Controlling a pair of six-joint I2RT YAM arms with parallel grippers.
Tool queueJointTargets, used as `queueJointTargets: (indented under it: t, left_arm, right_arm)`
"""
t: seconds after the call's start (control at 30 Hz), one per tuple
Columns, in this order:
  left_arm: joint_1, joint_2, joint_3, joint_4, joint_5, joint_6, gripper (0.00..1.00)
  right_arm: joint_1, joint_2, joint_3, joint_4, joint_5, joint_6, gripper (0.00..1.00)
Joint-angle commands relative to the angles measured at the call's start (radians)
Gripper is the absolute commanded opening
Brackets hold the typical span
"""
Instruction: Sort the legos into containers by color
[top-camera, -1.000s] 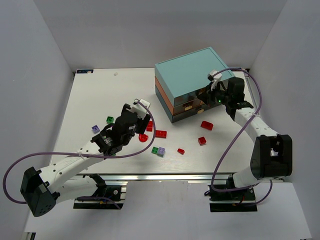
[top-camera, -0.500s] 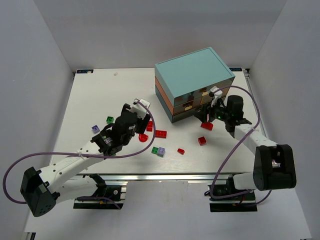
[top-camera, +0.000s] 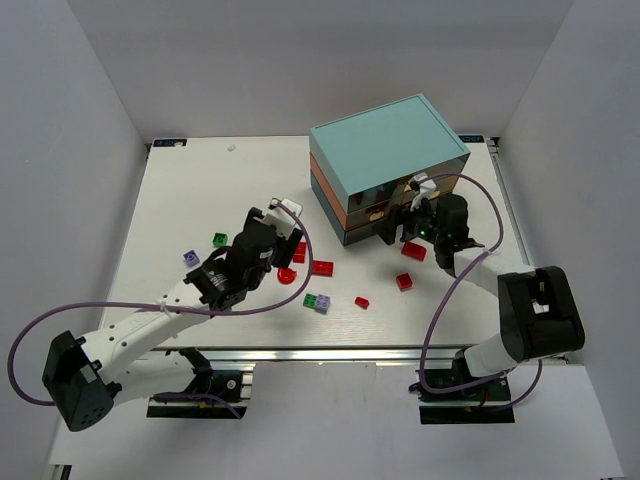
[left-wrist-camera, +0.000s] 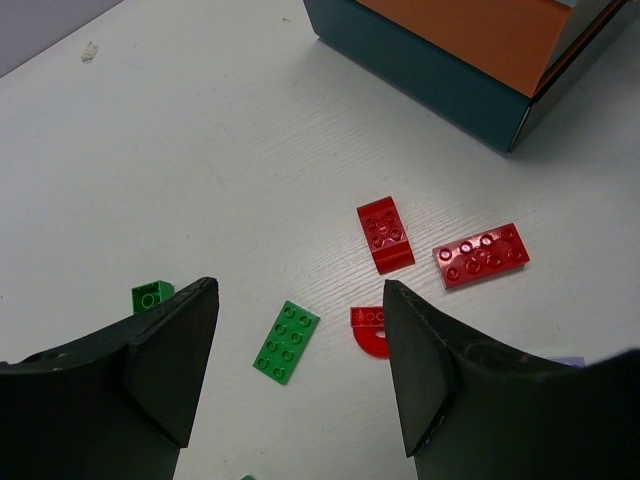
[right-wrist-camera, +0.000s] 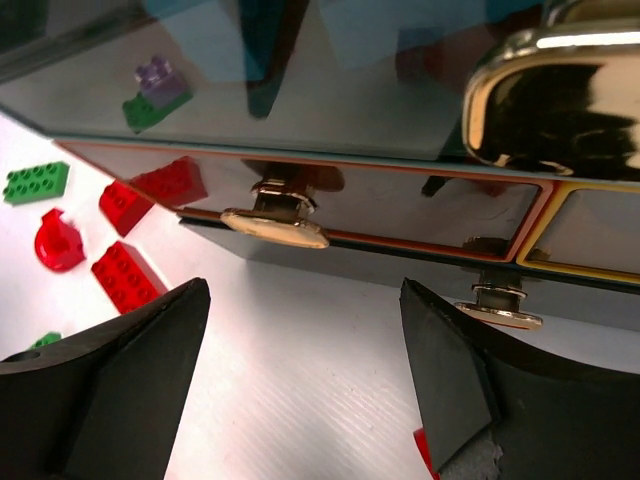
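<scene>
Our right gripper (right-wrist-camera: 300, 345) gapes empty at the drawer chest's (top-camera: 388, 140) gold handle (right-wrist-camera: 275, 225); our left gripper (left-wrist-camera: 300, 350), spread too, hovers over red bricks (left-wrist-camera: 385, 235) beside that chest

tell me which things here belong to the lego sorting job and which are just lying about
Part of the job: red legos, green lego, lilac lego, drawer chest.
Just lying about: white scrap, dark tag, purple cables.
</scene>
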Motion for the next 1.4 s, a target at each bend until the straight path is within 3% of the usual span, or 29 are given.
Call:
queueJointTargets:
  t: [0.0, 0.47, 0.57, 0.77, 0.87, 1.37]
  left_arm:
    - [0.002, 0.003, 0.003, 0.016, -0.012, 0.009, 0.77]
    - [0.002, 0.010, 0.000, 0.019, -0.022, 0.014, 0.77]
    - [0.002, 0.011, 0.000, 0.019, -0.022, 0.011, 0.77]
    - [0.002, 0.003, -0.001, 0.022, -0.020, 0.014, 0.77]
    - [0.002, -0.001, -0.001, 0.022, -0.019, 0.014, 0.77]
    - [0.002, 0.000, 0.000, 0.016, -0.003, -0.001, 0.79]
  right_arm:
    - [0.022, 0.022, 0.024, 0.091, 0.080, 0.055, 0.82]
    - [0.107, 0.066, 0.065, 0.166, 0.220, 0.132, 0.69]
    - [0.116, 0.078, 0.079, 0.165, 0.243, 0.144, 0.60]
    - [0.114, 0.033, 0.034, 0.165, 0.235, 0.115, 0.24]
    - [0.114, -0.039, -0.014, 0.145, 0.220, 0.086, 0.15]
    - [0.108, -0.334, -0.199, -0.048, 0.195, 0.034, 0.09]
